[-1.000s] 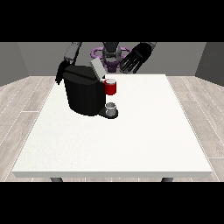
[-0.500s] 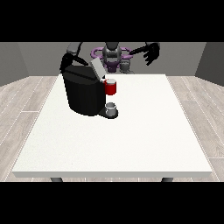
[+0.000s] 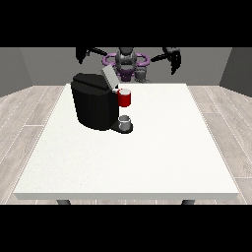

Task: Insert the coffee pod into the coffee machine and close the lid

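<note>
The black coffee machine [image 3: 96, 106] stands on the white table [image 3: 162, 147], left of the middle. Its grey lid [image 3: 108, 76] is tilted up at the top right corner. A red thing at the machine [image 3: 125, 98] sits under the spout side. A small grey thing [image 3: 126, 121] rests on the machine's base below it; I cannot tell it for the pod. The hand at the view's left [image 3: 82, 53] is raised behind and above the machine, apart from it. The hand at the view's right [image 3: 173, 60] hangs high at the back with fingers relaxed, holding nothing.
The robot's torso [image 3: 126, 64] stands behind the table's far edge. Wooden floor surrounds the table. The table's front edge [image 3: 128, 196] lies near the bottom of the view.
The hand at the view's left has come off the machine's top and risen inward. The hand at the view's right has swung farther right and up. The lid still stands tilted.
</note>
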`<action>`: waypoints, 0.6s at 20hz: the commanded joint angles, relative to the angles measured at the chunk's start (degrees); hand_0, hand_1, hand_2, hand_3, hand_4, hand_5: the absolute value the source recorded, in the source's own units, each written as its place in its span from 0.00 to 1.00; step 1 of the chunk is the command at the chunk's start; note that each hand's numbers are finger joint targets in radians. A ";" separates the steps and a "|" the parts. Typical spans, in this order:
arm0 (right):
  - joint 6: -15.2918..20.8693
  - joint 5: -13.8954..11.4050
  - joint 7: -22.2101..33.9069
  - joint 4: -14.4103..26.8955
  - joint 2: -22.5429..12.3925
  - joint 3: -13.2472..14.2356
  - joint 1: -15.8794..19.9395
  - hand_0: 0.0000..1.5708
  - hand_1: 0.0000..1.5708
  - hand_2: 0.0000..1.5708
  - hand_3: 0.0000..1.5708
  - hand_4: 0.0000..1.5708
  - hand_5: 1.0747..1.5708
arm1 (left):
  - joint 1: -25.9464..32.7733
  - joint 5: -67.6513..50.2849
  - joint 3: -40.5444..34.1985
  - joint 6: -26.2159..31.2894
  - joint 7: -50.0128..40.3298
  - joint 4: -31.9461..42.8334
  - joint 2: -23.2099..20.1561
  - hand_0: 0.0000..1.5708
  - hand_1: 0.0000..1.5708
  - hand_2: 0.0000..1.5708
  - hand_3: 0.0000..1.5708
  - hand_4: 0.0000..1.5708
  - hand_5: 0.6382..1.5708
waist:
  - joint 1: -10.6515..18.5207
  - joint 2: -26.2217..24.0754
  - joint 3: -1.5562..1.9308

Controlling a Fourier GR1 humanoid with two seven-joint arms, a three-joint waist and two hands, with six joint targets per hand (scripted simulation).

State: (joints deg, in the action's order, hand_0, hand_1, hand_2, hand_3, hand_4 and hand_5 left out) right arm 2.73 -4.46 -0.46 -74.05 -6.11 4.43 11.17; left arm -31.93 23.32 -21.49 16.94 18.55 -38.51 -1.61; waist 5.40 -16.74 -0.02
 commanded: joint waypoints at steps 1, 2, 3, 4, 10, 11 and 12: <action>-2.03 -1.22 2.25 -3.25 -0.64 -2.83 1.46 0.00 0.00 0.00 0.00 0.07 1.00 | 2.51 -2.97 -0.88 1.83 -1.96 -2.92 -0.52 0.00 0.00 0.00 0.00 0.25 1.00 | 0.80 -1.20 0.01; -1.70 -0.85 2.72 -2.46 -2.09 -1.02 4.93 0.00 0.00 0.00 0.00 0.16 1.00 | 3.30 -4.29 0.05 0.19 -0.92 -3.10 1.52 0.00 0.00 0.00 0.00 0.22 1.00 | 1.67 0.67 0.01; -3.59 -0.16 1.96 -2.26 -4.41 0.20 5.51 0.00 0.00 0.00 0.00 0.15 1.00 | 2.78 -5.02 0.75 1.57 -3.12 -3.91 1.54 0.00 0.00 0.00 0.00 0.23 1.00 | 2.08 0.92 0.03; -2.64 -0.04 -1.63 -0.40 -5.14 2.29 5.07 0.00 0.00 0.00 0.00 0.05 1.00 | 3.98 -4.70 1.62 4.41 -0.72 -7.64 0.14 0.00 0.00 0.00 0.00 0.27 1.00 | 3.93 3.51 0.04; -2.14 2.91 5.93 3.97 -5.22 5.27 12.05 0.00 0.00 0.00 0.00 0.07 1.00 | 6.13 -9.50 7.44 3.80 -5.95 -14.95 1.59 0.00 0.00 0.00 0.00 0.25 1.00 | 6.74 5.21 0.04; -2.77 3.64 7.54 2.51 -4.58 4.49 13.51 0.00 0.00 0.00 0.00 0.11 1.00 | 6.06 -8.63 5.56 2.30 -5.80 -15.98 1.59 0.00 0.00 0.00 0.00 0.25 1.00 | 5.22 6.99 0.03; -3.35 4.12 5.38 3.94 -4.08 4.60 12.44 0.00 0.00 0.00 0.00 0.00 1.00 | 7.54 -10.02 7.98 -0.45 -4.87 -16.61 1.60 0.00 0.00 0.00 0.00 0.23 1.00 | 4.36 8.00 0.03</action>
State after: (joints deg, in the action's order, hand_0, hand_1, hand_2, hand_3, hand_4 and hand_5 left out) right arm -0.03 -1.71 4.58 -72.05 -10.64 8.42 21.33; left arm -26.11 15.46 -16.07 18.49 13.90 -51.42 -0.19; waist 9.89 -11.83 0.01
